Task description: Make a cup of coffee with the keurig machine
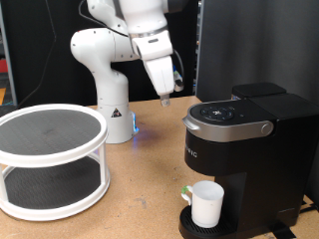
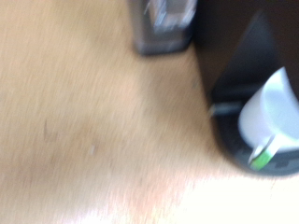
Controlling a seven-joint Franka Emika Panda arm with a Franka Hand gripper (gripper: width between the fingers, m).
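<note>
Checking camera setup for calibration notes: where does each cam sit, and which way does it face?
Exterior view: off the arm, above the wooden table, facing the white arm. It shows the claw hanging above the table to the left of the keurig machine, the mug on its drip tray and a white two-tier rack.
Wrist view: on the hand, looking down at the table, blurred; the fingers show at the top edge.
Shared: the machine, the mug and the table.

Readable text: part of the brand name on the front of the keurig machine ("RIG").
</note>
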